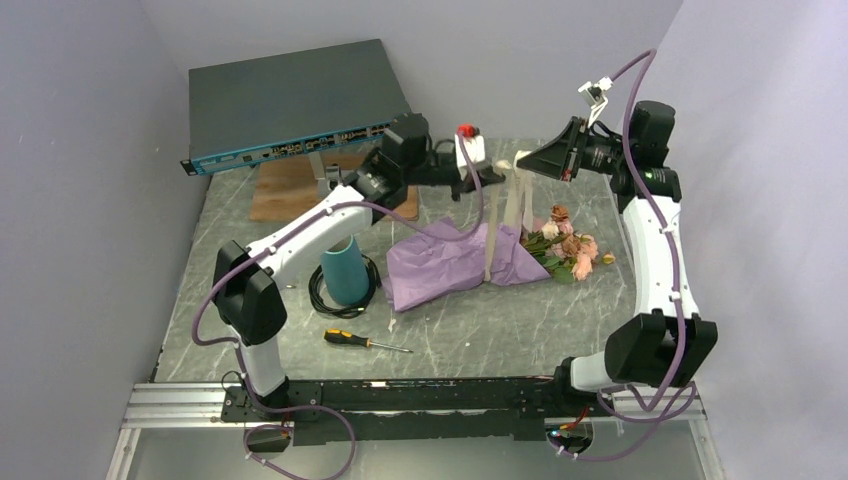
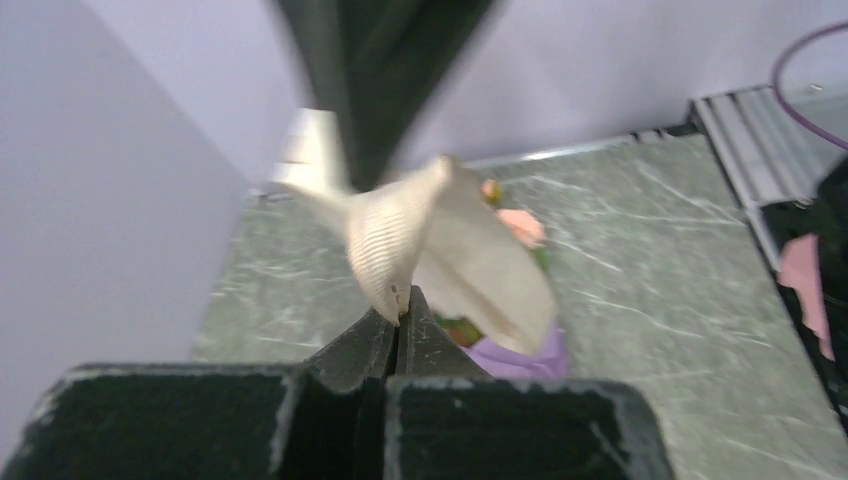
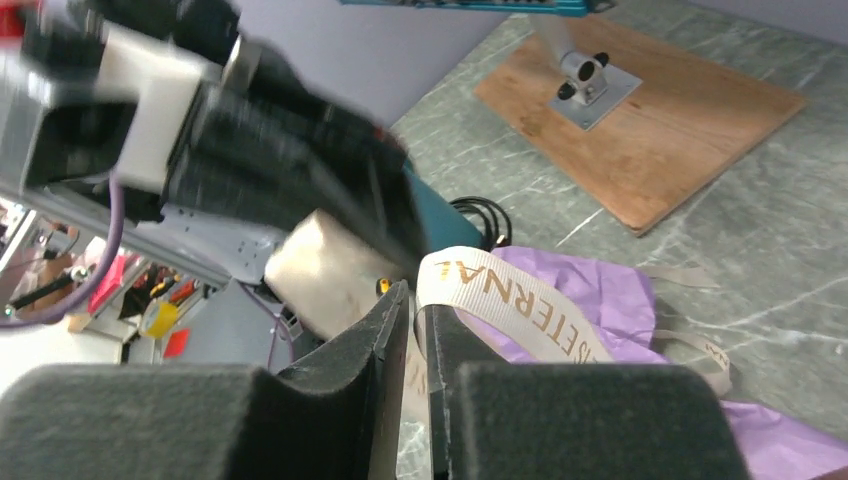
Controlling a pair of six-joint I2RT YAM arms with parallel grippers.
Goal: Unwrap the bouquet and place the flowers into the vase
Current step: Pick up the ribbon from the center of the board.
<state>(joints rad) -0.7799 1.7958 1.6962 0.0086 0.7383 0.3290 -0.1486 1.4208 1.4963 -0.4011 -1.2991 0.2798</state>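
The bouquet lies across the middle of the table, its purple paper loosened, and the flowers point right. Cream ribbon hangs in strands from both grippers, which meet above it. My left gripper is shut on a fold of the ribbon. My right gripper has its jaws slightly apart, and the printed ribbon runs loose down the gap and over one finger. The teal vase stands upright left of the paper.
A black cable coil lies around the vase's foot. A yellow-handled screwdriver lies near the front edge. At the back left sit a wooden board and a dark rack unit.
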